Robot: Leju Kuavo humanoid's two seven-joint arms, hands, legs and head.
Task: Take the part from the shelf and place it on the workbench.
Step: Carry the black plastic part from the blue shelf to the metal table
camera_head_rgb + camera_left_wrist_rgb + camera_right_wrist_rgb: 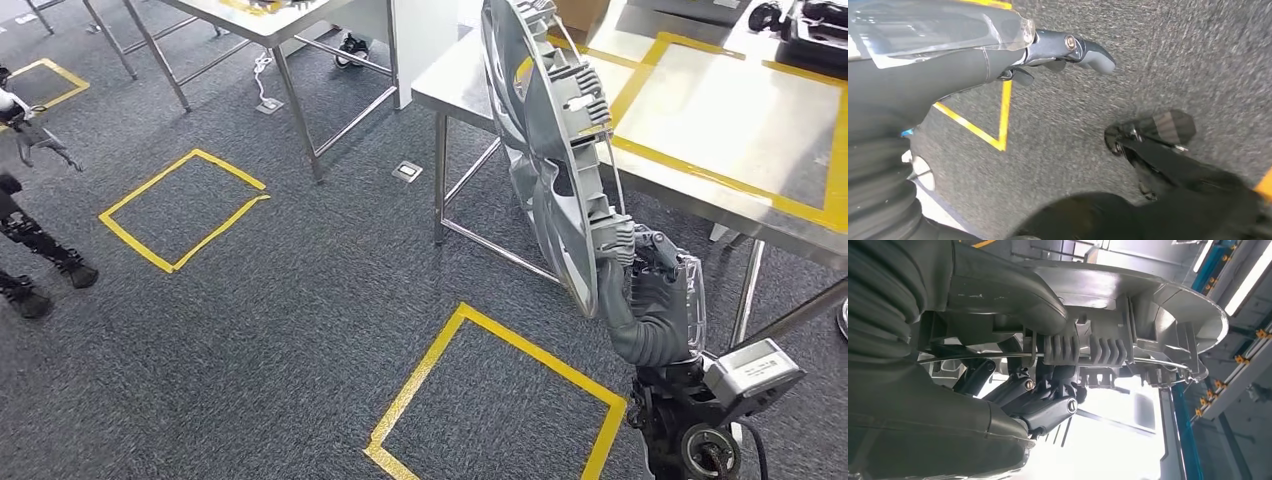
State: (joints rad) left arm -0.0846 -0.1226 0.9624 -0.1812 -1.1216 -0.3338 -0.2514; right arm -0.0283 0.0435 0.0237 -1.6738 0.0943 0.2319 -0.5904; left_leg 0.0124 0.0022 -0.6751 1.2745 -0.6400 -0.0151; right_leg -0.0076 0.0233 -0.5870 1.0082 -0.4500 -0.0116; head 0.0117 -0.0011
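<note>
The right hand [640, 262] has its fingers [1048, 410] closed around the lower rim of the wheel cover [555, 150], gripping it. The cover stands on edge, its long axis running from the hand up and slightly to the left, beside the near-left edge of the steel bench [700, 185]. It is silver-grey plastic, spoked, with ribbed clips and a wire ring on its back. The left hand [1068, 50] hangs above the carpet, fingers extended, holding nothing.

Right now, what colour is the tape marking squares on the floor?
Yellow tape, clearest in the head view.
</note>
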